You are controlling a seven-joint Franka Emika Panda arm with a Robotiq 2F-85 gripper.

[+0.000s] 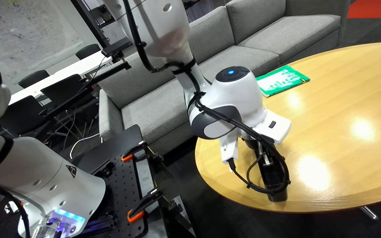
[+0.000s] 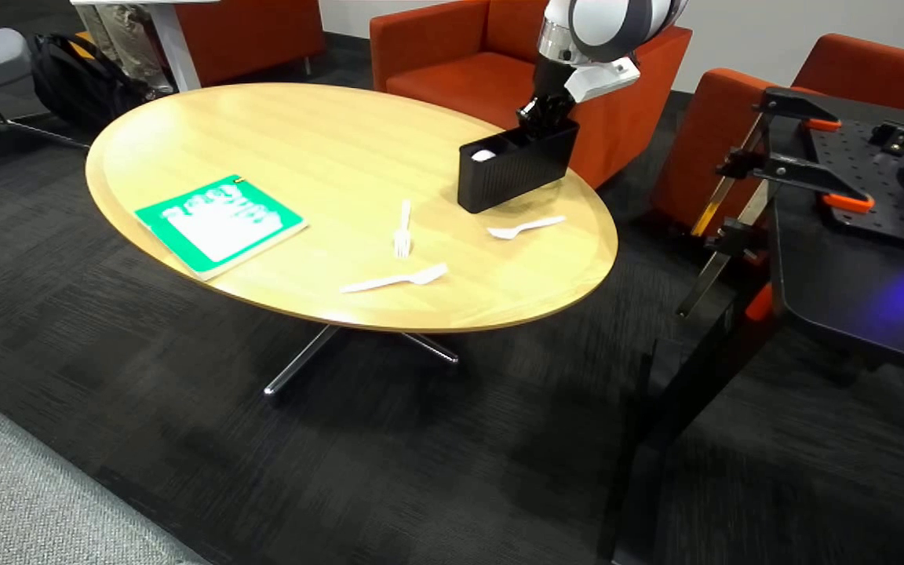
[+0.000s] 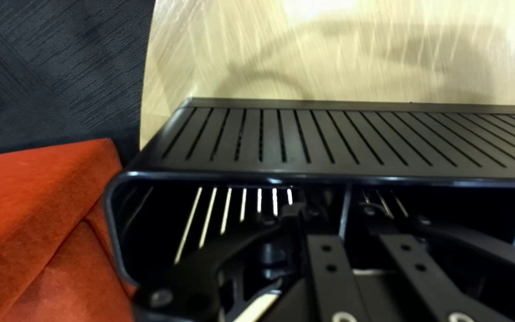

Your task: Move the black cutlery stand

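Tool [image 3: 344, 212] reaches into the black cutlery stand [image 3: 351, 141]

Nearest the wrist camera, two dark fingers [image 3: 329, 259] dip into the stand's mouth, one on each side of its crosswise divider [image 3: 346, 210]. The gap between them is narrow; whether they grip the divider or merely flank it, I cannot tell. The black cutlery stand, its long wall scored with slots, is upright on the oval wooden table [image 2: 318, 149], close to the edge at the end nearer the robot base [image 1: 61, 185]. In an exterior view a white object [image 2: 483, 155] shows in its end compartment. A white fork [image 2: 402, 235] lies on the tabletop, a white utensil [image 2: 526, 226] just beside the stand, and a second white utensil [image 2: 397, 279] nearer the rim; those two heads are too blurred to name. In both exterior views a green-and-white book [image 2: 220, 224] lies flat, well apart from the stand. An orange armchair [image 2: 460, 90] and a grey sofa [image 1: 243, 56] flank the table.
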